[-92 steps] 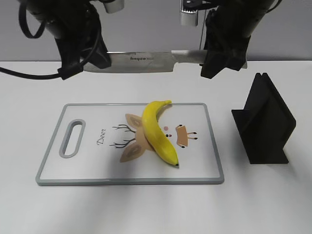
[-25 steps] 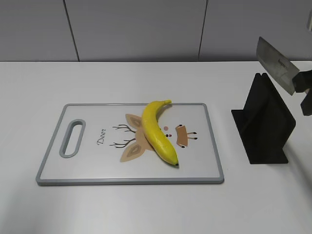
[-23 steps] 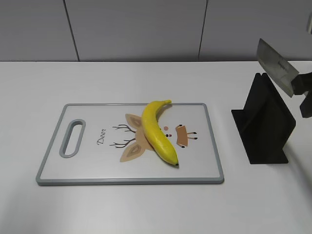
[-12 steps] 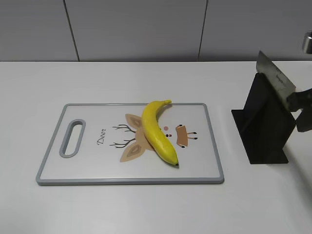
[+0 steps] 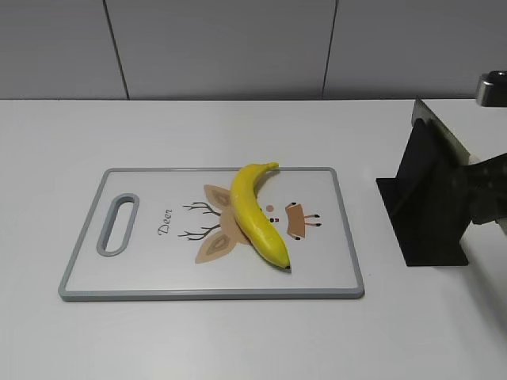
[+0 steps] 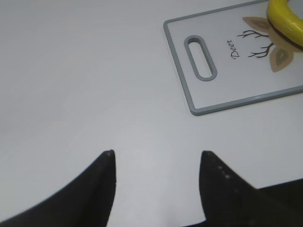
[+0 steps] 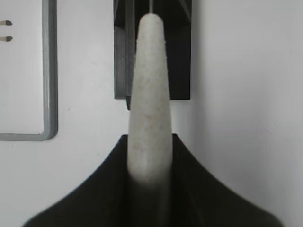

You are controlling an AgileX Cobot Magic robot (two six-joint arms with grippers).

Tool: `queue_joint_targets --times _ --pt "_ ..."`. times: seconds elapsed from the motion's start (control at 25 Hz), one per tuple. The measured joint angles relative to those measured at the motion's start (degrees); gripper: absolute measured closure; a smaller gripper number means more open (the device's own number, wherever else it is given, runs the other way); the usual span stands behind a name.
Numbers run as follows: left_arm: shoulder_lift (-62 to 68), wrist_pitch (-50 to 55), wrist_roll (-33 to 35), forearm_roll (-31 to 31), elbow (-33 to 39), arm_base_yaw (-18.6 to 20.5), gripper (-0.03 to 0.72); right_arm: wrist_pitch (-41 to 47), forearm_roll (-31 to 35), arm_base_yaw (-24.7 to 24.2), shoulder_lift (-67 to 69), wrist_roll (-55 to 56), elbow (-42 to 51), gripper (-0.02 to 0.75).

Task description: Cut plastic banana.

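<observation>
Right gripper point(image 7: 147, 165) clamped on knife handle point(image 7: 147, 94), blade point(image 5: 440, 131) sunk lower into black knife block point(image 5: 424, 206), plastic banana point(image 5: 257, 214) unmoved on cutting board point(image 5: 87, 269), left gripper point(image 6: 156, 163) spread empty

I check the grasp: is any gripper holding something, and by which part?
The right gripper holds the knife by its pale handle. The left gripper is open, holding nothing.

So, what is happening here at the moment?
The right claw is shut on the pale handle of a knife, and it holds the blade at the top of the black knife stand on the right. The plastic banana lies whole and uncut on the cutting board, across its deer drawing. The left claw is open and empty above bare table, left of the board.
</observation>
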Motion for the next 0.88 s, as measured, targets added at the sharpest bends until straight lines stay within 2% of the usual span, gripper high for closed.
queue_joint_targets --times 0.36,0.88 --pt "-12.29 1.12 0.00 -2.20 4.37 0.00 0.140 -2.94 -0.66 0.00 3.54 0.02 0.06 0.562" --pt "-13.14 -0.76 0.00 -2.38 4.84 0.00 0.140 -2.99 -0.74 0.00 3.88 0.05 0.01 0.563"
